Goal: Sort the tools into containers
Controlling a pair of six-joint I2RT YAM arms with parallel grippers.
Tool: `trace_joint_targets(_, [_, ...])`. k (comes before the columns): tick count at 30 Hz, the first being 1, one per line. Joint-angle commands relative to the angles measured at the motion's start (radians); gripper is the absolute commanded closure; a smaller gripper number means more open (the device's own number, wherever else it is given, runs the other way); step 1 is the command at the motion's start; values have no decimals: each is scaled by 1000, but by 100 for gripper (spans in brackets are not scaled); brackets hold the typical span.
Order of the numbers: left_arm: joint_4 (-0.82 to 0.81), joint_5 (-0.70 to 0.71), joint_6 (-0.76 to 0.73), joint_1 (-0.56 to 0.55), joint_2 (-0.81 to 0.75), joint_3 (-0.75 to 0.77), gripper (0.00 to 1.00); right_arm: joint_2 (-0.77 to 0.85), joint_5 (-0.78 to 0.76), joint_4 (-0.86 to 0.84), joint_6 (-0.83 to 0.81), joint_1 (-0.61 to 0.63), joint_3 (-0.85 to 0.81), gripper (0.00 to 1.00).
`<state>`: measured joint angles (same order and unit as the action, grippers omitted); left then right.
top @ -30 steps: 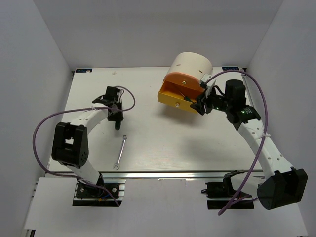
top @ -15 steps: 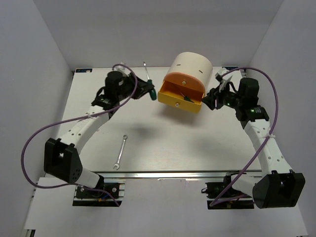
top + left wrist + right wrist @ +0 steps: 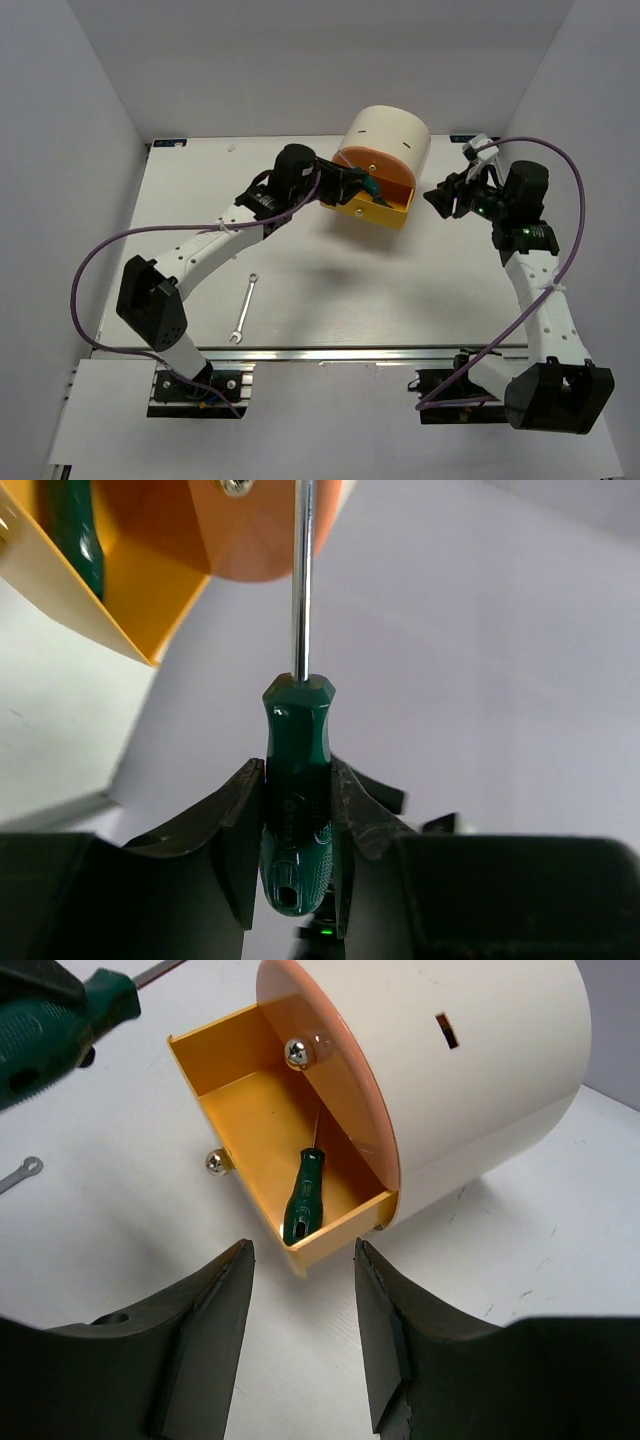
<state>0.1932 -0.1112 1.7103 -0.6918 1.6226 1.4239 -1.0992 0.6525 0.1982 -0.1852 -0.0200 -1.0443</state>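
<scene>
My left gripper (image 3: 352, 184) is shut on a green-and-black handled screwdriver (image 3: 296, 790), its steel shaft pointing at the cream drum cabinet (image 3: 390, 135). It hovers over the pulled-out yellow drawer (image 3: 372, 208). The held handle shows at the top left of the right wrist view (image 3: 60, 1030). Another green-handled screwdriver (image 3: 304, 1200) lies inside the yellow drawer (image 3: 240, 1100). The orange drawer front (image 3: 335, 1085) above it is closed. A small silver wrench (image 3: 244, 309) lies on the table near the left arm. My right gripper (image 3: 438, 197) is open and empty, just right of the drawer.
Purple cables loop from both arms. The white table (image 3: 330, 280) has walls on the left, right and back. The wrench's end shows at the left edge of the right wrist view (image 3: 20, 1173).
My left gripper has picked up a screwdriver and carried it right to the open yellow drawer. My right gripper has drawn back from the drawer to the right.
</scene>
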Motion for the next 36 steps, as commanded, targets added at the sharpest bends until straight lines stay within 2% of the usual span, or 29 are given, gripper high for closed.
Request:
trace_joint_targets(1, [124,-10,173,-14,13,87,100,30,19,-54,35,-12,21,49])
trace_joint_targets(5, [189,-45,250,-28,57,113,100,38,19,-66,43,-14,32,49])
trace_joint_targets(11, [287,-45,275,-34,132,213,100,48,15,-66,36,-26,43,50])
trace_joint_targets(17, [246,-51,273,-34,209,234,100,50,22,-86,50,-29,58,49])
trace_joint_targets(21, [212,-79,264,-34,285,276,95,55,19,-85,44,-31,67,49])
trace_joint_targets(26, [192,-71,247,-34,355,342,77,65,24,-83,46,-34,87,49])
trace_joint_targets(27, [192,-70,244,-32,374,368,68,67,24,-85,46,-34,90,49])
trace_joint_targets(29, [186,-67,233,-31,388,386,60,70,22,-86,47,-34,96,49])
trace_joint_targets(33, [181,-54,203,-26,385,406,53,78,22,-83,38,-35,101,49])
trace_joint_targets(34, [181,-51,193,-23,376,412,47,79,24,-82,33,-35,102,49])
trace_joint_targets(36, [175,-59,169,-21,367,417,46,76,33,-82,29,-35,104,49])
